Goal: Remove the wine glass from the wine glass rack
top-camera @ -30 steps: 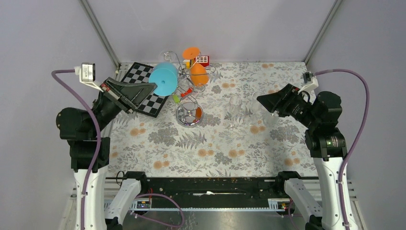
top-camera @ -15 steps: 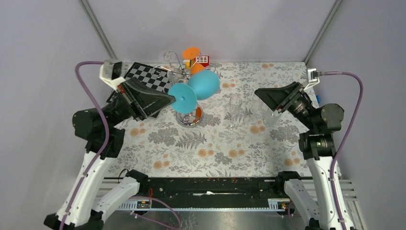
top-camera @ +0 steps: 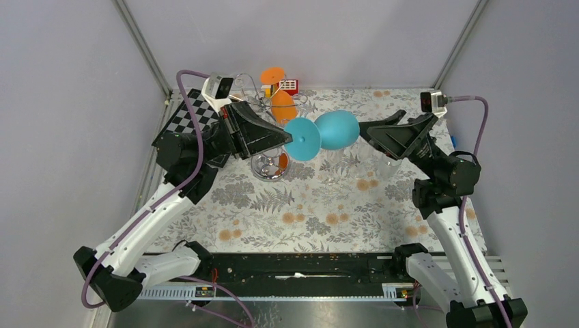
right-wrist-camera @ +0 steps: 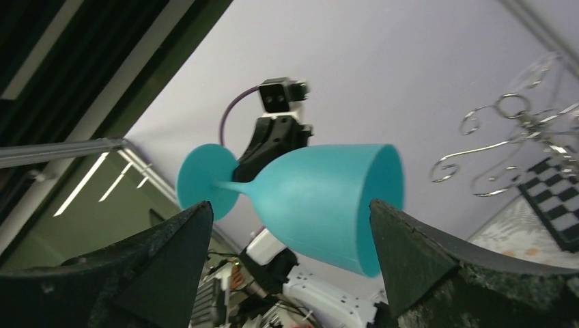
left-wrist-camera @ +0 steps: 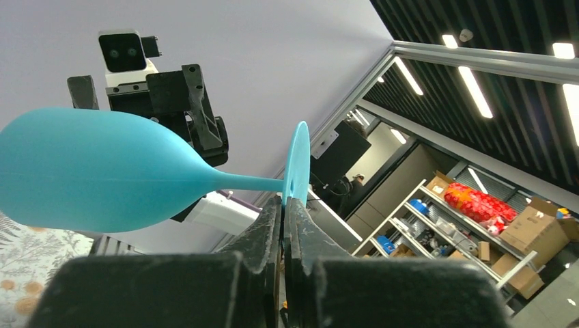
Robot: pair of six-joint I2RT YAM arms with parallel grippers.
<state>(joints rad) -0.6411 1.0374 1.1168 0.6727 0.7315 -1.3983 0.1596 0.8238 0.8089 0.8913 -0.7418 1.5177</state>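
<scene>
The wine glass is teal (top-camera: 337,130) and lies on its side in the air above the table's middle. My left gripper (top-camera: 285,139) is shut on the edge of its round foot, as the left wrist view (left-wrist-camera: 285,202) shows below the bowl (left-wrist-camera: 89,171). My right gripper (top-camera: 367,130) is open just right of the bowl's mouth. In the right wrist view (right-wrist-camera: 288,208) the glass (right-wrist-camera: 321,198) shows between the spread fingers, with no gap on either side. The silver wire rack (top-camera: 254,96) stands behind on its shiny round base (top-camera: 270,166).
An orange glass (top-camera: 282,104) hangs on the rack. A chessboard (top-camera: 186,115) lies at the back left. Two clear glasses (top-camera: 334,156) stand on the floral cloth under the teal one. A small red box (top-camera: 289,85) sits at the back.
My left arm has carried the teal glass right, away from the rack, turning its bowl rightward. My right arm has risen and reached left, its open fingers now at the bowl.
</scene>
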